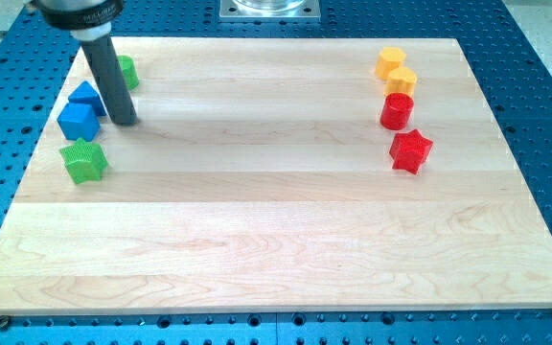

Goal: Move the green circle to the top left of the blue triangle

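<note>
The green circle (126,70) sits near the board's top left corner, partly hidden behind my dark rod. The blue triangle (85,95) lies just below and to the left of it. A blue cube (78,121) touches the triangle from below. My tip (126,121) rests on the board just right of the two blue blocks and below the green circle. A green star (84,160) lies below the blue cube.
At the view's right stand a yellow hexagon (389,62), a yellow block (402,80), a red cylinder (397,110) and a red star (410,149). The wooden board (276,240) lies on a blue perforated table.
</note>
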Tool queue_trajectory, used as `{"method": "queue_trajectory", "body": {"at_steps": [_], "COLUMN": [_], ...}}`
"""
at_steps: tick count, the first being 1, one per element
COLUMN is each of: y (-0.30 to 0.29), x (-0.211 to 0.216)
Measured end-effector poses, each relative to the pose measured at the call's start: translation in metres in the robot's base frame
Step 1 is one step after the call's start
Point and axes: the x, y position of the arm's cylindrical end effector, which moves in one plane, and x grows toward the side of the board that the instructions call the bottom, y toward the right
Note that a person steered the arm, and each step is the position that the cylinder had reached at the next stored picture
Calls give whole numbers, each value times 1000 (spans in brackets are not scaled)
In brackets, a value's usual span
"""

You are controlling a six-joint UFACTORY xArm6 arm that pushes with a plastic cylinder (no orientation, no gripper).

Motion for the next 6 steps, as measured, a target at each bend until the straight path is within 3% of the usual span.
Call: {"method": "queue_trajectory", "body": {"at_steps": [2, 3, 5, 6], "y": [35, 24, -1, -2], "x": [-55, -77, -50, -82]}}
